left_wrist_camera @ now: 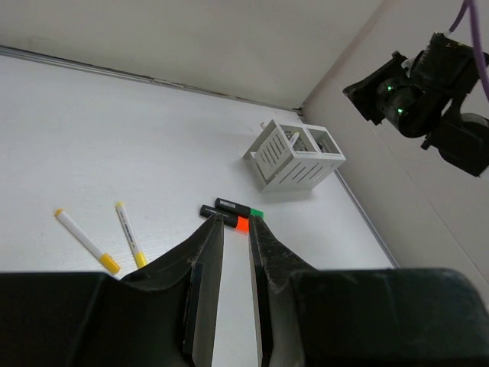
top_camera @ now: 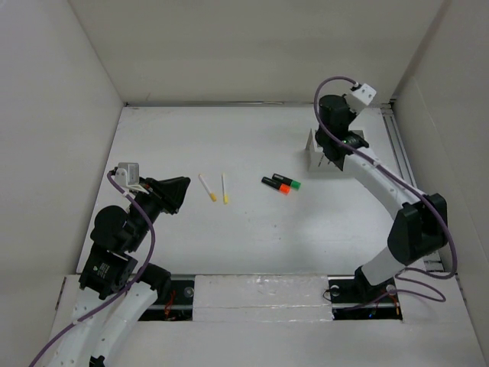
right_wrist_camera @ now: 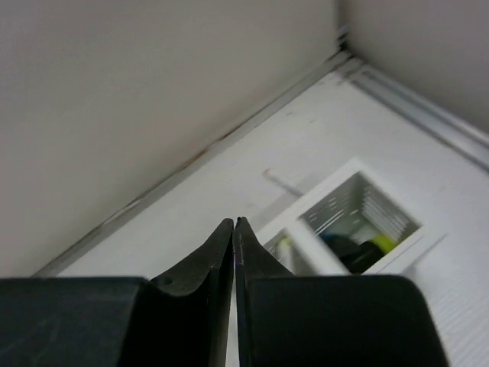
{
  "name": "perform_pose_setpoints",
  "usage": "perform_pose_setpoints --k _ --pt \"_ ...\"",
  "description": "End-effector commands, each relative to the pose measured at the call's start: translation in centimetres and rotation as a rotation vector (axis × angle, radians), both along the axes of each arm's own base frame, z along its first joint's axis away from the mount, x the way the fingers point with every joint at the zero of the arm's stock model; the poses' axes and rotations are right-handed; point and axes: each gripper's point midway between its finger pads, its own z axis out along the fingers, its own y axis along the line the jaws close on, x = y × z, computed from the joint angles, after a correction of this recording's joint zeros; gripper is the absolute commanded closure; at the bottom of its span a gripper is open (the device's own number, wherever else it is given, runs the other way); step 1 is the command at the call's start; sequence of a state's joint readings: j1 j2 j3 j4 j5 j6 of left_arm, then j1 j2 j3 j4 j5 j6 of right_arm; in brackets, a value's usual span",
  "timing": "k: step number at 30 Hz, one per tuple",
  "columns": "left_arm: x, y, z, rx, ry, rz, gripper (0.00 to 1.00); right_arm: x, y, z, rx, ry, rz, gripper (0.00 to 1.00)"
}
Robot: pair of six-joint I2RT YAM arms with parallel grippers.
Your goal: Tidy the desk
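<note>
1. Across the centre of the overhead view, the desk (top_camera: 252, 229) is seen as a plain white top walled on three sides, with a metal rail (top_camera: 399, 157) along its right edge.
2. At lower left of that view, the left gripper (top_camera: 184, 193) is held over the desk's left part. It is not in contact with the surface. Its fingers (left_wrist_camera: 205, 260) are set slightly apart, with nothing between them.
3. From the left wrist, bare desk is seen filling the left and centre of the frame beyond the fingertips. An orange-capped highlighter (left_wrist_camera: 229, 219) and a green-capped highlighter (left_wrist_camera: 239, 208) lie side by side just past the tips.
4. Left of centre, a yellow-tipped pen (top_camera: 207, 187) and a second pen (top_camera: 225, 188) are noted lying near each other.
5. At upper right, the right gripper (top_camera: 331, 158) is poised over a white slotted box (top_camera: 315, 151), its fingers (right_wrist_camera: 218, 256) pressed together on nothing.
6. From the right wrist, the desk is seen below and beyond the closed tips, running to the back wall (right_wrist_camera: 153, 92). The box sits at lower right with dark and yellow-green items inside.
</note>
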State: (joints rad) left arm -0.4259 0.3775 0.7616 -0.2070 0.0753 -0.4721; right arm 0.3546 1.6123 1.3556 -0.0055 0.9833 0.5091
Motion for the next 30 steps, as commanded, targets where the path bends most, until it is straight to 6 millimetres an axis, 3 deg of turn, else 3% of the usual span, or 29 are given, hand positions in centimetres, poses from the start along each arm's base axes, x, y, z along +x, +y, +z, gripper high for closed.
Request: perform_pose_setpoints --k 1,2,4,7,8,11,12,13,14,16,17,19,25,30 --pt "-0.3 0.0 1.9 -0.018 -0.062 -0.009 0.83 -1.5 8.4 0.8 -0.020 0.045 0.378 0.92" --pt "-0.4 0.0 2.0 -0.018 -0.065 -0.010 0.83 -2.6 11.7 0.3 -0.037 0.070 0.483 0.95" --pt "-0.4 0.0 2.0 -0.017 -0.064 -0.010 0.83 -4.1 15.3 -1.5 -0.065 0.122 0.643 1.00" --pt "-0.3 -0.1 2.0 -0.019 -0.063 -0.013 0.83 -6.1 19.8 -4.4 -0.033 0.192 0.848 1.00" --pt "-0.3 -0.1 1.9 -0.017 -0.061 -0.014 0.83 -6.6 20.4 -5.8 -0.024 0.229 0.892 1.00" --pt "-0.3 -0.2 2.0 -0.018 -0.062 -0.017 0.83 -8.1 23.4 -8.6 0.016 0.303 1.074 0.80" --pt "-0.3 -0.2 2.0 -0.018 -0.062 -0.017 0.83 -8.4 24.0 -9.2 0.008 0.326 1.118 0.64" --pt "-0.3 -0.2 1.9 -0.018 -0.062 -0.015 0.83 -9.2 25.2 -11.2 0.009 0.396 1.179 0.58" --pt "-0.2 -0.2 1.9 -0.018 -0.062 -0.014 0.83 -8.9 25.6 -11.1 0.012 0.406 1.187 0.49" --pt "-0.2 -0.2 1.9 -0.016 -0.061 -0.013 0.83 -8.7 26.2 -12.6 0.002 0.467 1.184 0.48" --pt "-0.2 -0.2 1.9 -0.016 -0.061 -0.013 0.83 -9.0 26.4 -14.8 -0.016 0.543 1.178 0.47" --pt "-0.2 -0.2 1.9 -0.015 -0.060 -0.013 0.83 -8.2 26.8 -15.6 -0.047 0.570 1.159 0.44" --pt "-0.2 -0.2 1.8 -0.017 -0.059 -0.015 0.83 -8.3 27.1 -20.4 -0.116 0.718 1.151 0.43" --pt "-0.2 -0.2 1.8 -0.015 -0.060 -0.016 0.83 -7.9 26.8 -22.3 -0.153 0.776 1.131 0.45"
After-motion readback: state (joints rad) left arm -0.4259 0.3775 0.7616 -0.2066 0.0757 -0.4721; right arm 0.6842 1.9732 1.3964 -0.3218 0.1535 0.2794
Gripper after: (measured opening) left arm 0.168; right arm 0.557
